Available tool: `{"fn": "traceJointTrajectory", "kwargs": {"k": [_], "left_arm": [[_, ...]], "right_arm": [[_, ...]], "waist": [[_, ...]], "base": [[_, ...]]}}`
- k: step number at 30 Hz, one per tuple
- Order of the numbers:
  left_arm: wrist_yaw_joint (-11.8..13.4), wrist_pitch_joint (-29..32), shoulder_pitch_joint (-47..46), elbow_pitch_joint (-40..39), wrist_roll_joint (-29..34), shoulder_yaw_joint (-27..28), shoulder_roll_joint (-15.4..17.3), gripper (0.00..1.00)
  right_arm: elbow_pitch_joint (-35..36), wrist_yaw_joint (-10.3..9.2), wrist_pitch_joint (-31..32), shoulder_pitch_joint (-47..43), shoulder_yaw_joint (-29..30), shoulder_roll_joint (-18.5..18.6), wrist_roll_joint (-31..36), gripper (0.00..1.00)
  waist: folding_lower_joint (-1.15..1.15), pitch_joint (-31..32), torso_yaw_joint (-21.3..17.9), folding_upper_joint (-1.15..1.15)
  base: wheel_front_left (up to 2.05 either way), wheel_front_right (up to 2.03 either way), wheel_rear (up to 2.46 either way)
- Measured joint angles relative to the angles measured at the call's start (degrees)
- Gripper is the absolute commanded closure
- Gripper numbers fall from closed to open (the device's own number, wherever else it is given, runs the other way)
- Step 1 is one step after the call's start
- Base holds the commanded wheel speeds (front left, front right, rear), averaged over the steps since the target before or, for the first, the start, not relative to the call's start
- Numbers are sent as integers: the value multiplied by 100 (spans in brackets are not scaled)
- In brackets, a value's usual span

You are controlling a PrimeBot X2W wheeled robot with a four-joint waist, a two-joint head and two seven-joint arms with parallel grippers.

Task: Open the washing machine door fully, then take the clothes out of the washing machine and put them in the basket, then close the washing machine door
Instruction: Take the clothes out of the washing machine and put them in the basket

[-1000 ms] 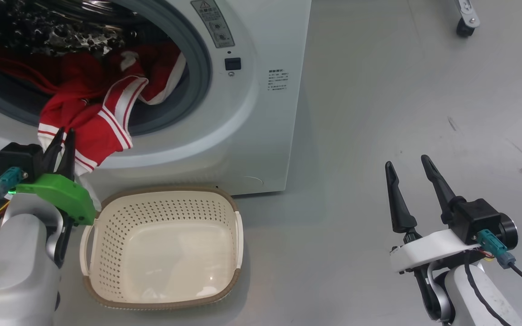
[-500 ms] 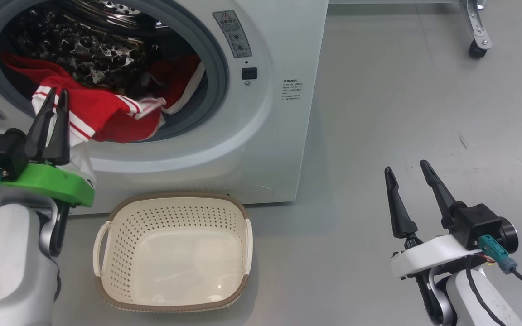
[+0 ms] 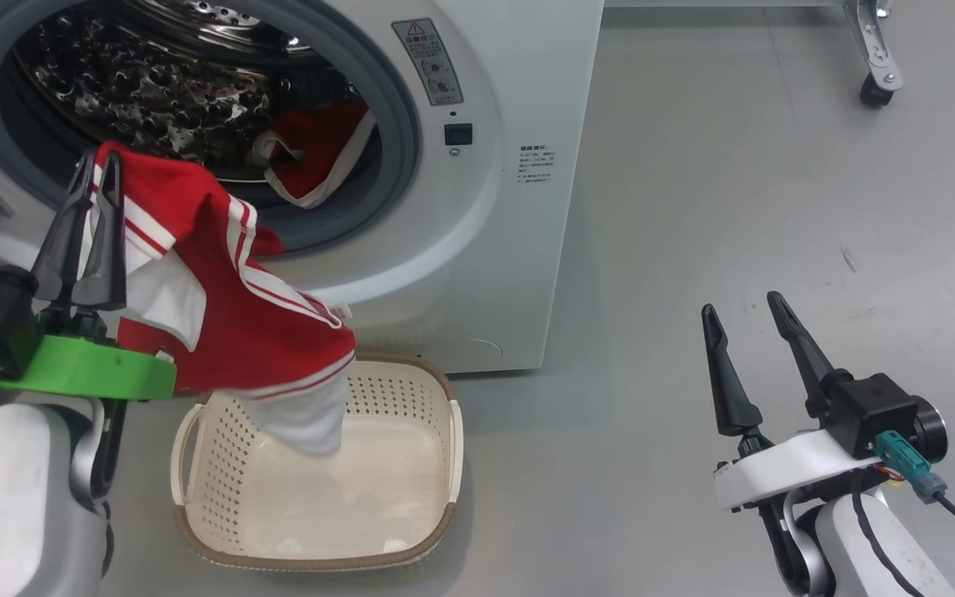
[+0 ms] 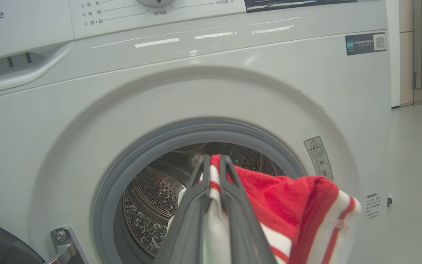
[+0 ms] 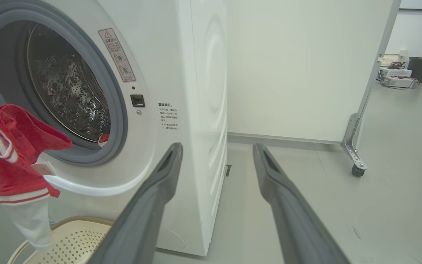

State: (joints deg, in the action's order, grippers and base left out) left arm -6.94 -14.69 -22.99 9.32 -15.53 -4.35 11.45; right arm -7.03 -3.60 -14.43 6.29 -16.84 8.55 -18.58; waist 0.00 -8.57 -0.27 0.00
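Head view: a white washer [image 3: 511, 249] is shown with its round opening uncovered. A cream basket [image 3: 444, 431] is set on the grey floor [image 3: 734, 166] just in front of it. The left pincer [image 3: 102, 162] is raised before the lower left of the opening, its two dark fingers pressed together on the striped edge of a red garment [image 3: 229, 323]. The garment is held outside the opening and is draped down to the right. Its white lower end is hung over the back left part of the basket; whether it touches the basket cannot be told. A second red garment [image 3: 316, 149] is seen inside the steel drum [image 3: 154, 91], at its right side. The right pincer [image 3: 741, 303] is held well apart to the right, over bare floor, with its fingers spread wide and nothing between them.

Left wrist view: the closed fingers are shown clamped on red and white cloth, in front of the grey ring [image 4: 123, 172] around the opening.

Right wrist view: the held garment is seen at the left edge, above the basket rim.
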Motion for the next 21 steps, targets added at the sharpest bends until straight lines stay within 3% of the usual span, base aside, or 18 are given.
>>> {"fn": "traceJointTrajectory", "kwargs": {"k": [21], "left_arm": [[-26,0,925,633,136,-581,64,100]], "right_arm": [[283,0,78,34,-165,-4,60,0]], "waist": [[0,-452,-239,0]], "base": [[0,0,0]]}}
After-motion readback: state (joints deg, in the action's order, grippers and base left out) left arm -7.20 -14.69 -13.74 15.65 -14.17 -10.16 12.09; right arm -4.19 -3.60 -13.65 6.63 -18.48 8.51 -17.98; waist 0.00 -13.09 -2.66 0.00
